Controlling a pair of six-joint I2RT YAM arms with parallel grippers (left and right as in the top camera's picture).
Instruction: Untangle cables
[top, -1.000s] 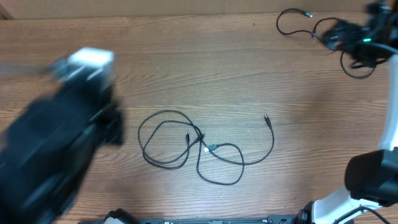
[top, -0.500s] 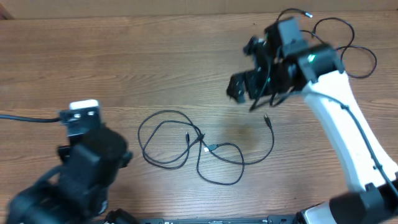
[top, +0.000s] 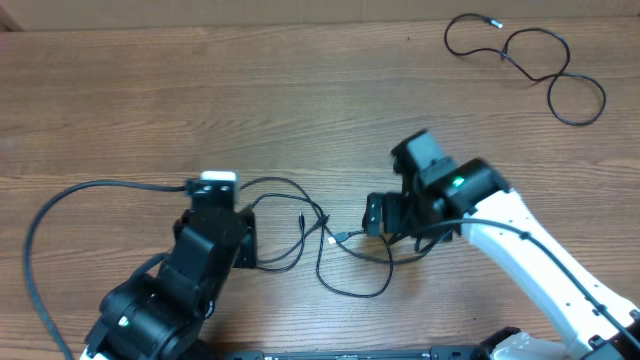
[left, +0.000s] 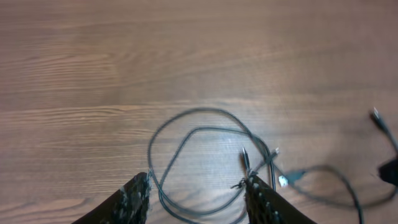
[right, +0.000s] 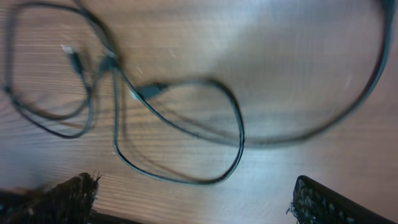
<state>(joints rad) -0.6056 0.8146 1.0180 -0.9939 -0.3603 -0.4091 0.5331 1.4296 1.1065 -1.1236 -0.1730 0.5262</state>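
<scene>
A tangle of thin black cables (top: 340, 236) lies in loose loops at the table's middle, with small silvery plug ends. My left gripper (top: 246, 242) is open at the left edge of the loops; in the left wrist view its fingers (left: 199, 198) straddle the cable loops (left: 199, 111) well above the wood. My right gripper (top: 380, 215) is open at the right side of the tangle; in the right wrist view its fingers (right: 196, 200) are spread wide with a cable loop (right: 239, 134) ahead of them. Neither gripper holds anything.
A separate thin black cable (top: 527, 55) lies in loose curves at the far right corner. The left arm's thick black cable (top: 60, 205) arcs over the table's left side. The table surface (top: 300, 100) is brown wood.
Both arms have swung in to the central tangle. The right arm came down from the far right corner, where the separate cable now lies free. The central cables have not moved.
</scene>
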